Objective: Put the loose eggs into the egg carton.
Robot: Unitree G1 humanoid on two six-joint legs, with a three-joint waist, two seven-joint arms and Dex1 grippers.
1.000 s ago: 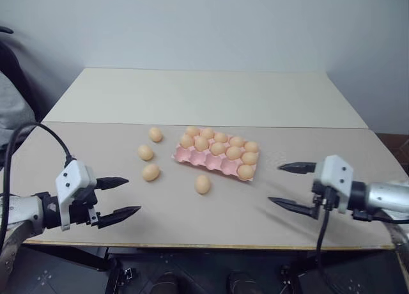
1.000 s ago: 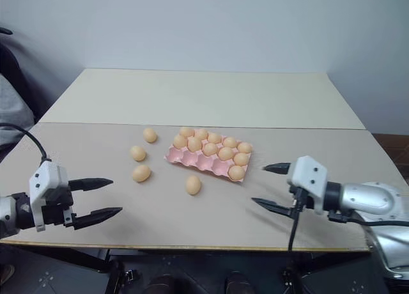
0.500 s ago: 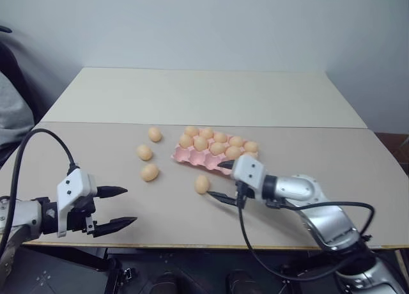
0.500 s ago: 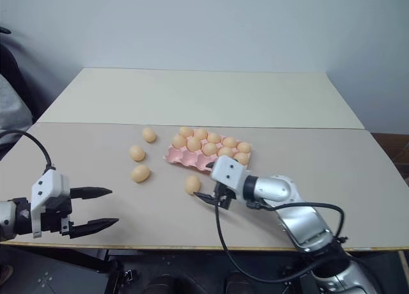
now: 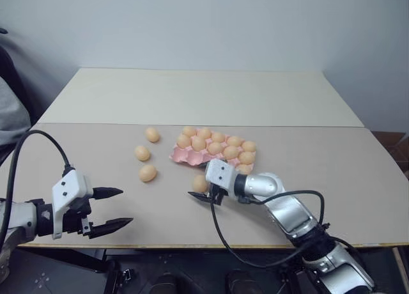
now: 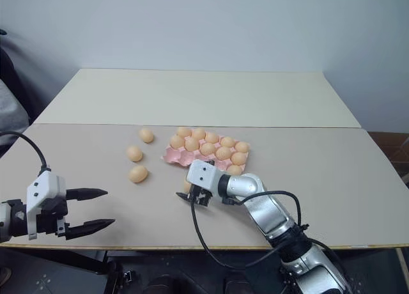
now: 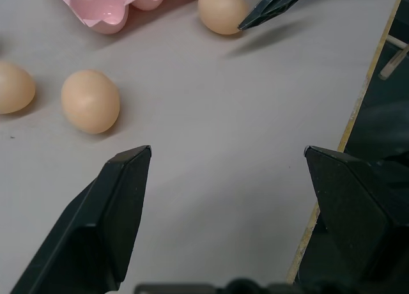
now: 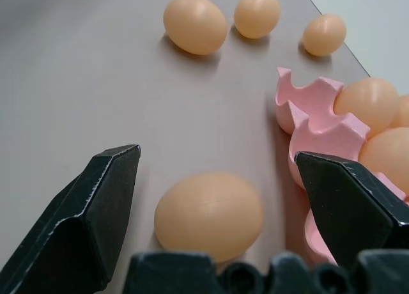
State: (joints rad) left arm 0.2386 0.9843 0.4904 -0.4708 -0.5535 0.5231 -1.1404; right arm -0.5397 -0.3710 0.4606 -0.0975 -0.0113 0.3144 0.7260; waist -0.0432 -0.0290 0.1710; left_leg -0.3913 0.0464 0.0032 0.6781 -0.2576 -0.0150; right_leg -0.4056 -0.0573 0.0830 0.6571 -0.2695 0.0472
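On a pale table (image 5: 319, 160), a pink carton (image 5: 192, 156) sits near the middle, its cups holding eleven or so eggs, the front-left cups bare. Four loose eggs lie outside it. Three of them sit in a loose line to the carton's left: the far egg (image 5: 152, 135) level with the carton's back edge, the middle egg (image 5: 142, 153) just nearer, the near egg (image 5: 147, 173) level with its front edge. The fourth egg (image 5: 200, 183) lies just in front of the carton's front-left corner.

The right gripper (image 8: 214, 192) reaches in from the carton's right side, its fingers spread wide to either side of the fourth egg, one black finger (image 8: 96, 211) on the egg's open side and the other next to the carton's scalloped wall. Neither finger visibly touches the egg, which rests on the table.

The left gripper (image 5: 115, 208) hangs well to the left and in front of the carton, near the table's front edge, its fingers also spread and holding nothing.

No brand, label or writing can be read on the carton, eggs or grippers.
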